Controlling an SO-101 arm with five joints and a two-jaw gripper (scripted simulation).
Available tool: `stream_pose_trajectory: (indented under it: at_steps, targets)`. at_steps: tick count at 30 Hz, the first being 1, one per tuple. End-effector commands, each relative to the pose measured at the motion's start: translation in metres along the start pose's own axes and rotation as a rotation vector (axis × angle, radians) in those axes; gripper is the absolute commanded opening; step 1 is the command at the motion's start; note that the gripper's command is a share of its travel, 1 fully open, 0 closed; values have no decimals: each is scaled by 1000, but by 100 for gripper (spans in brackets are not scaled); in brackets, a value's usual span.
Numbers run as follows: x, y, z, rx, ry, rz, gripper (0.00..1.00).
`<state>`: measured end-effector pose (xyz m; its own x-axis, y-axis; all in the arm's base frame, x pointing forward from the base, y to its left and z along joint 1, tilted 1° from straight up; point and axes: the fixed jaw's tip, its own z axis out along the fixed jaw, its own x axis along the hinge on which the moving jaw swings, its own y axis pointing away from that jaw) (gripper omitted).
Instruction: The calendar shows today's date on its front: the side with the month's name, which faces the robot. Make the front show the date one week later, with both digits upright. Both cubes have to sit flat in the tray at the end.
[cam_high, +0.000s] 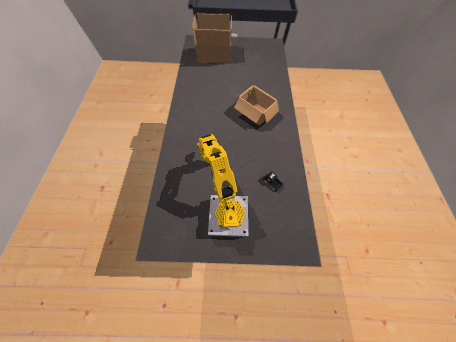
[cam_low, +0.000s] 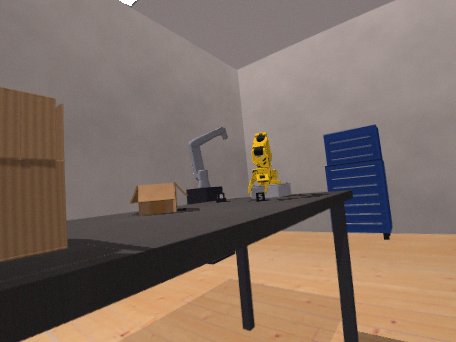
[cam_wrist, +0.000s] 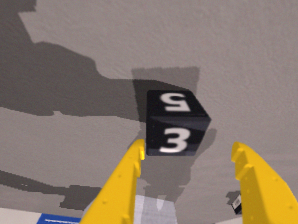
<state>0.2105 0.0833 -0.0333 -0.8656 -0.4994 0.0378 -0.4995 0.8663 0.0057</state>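
A black cube (cam_low: 260, 197) (cam_wrist: 156, 120) sits on the table, out of the tray. It shows a white 5 on the side facing the exterior camera, upright there, and a 3 on another face in the wrist view. My gripper (cam_low: 258, 191) (cam_wrist: 188, 144) is open, one finger to each side of the cube, with a gap on the right in the wrist view. The calendar tray (cam_high: 275, 185) stands right of the arm in the top view, small and dark. The other cube (cam_low: 221, 197) is there and shows what looks like an 8. The month's name cannot be read.
An open cardboard box (cam_high: 242, 107) (cam_low: 157, 200) stands farther along the table, beyond the tray. A taller box (cam_high: 214, 47) (cam_low: 32, 200) stands at the far end. The arm's base plate (cam_high: 213, 229) is at the near end.
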Motion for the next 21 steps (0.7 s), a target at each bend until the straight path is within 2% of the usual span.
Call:
stream_pose_trajectory:
  at_steps: [1, 3, 8, 12, 21]
  targets:
    - [-5, 1, -19, 3, -24, 3, 36]
    - [-5, 1, -19, 3, -24, 3, 36]
    - [-3, 1, -36, 3, -24, 3, 36]
    - [-2, 2, -45, 3, -24, 3, 36]
    - [-1, 2, -49, 3, -24, 3, 36]
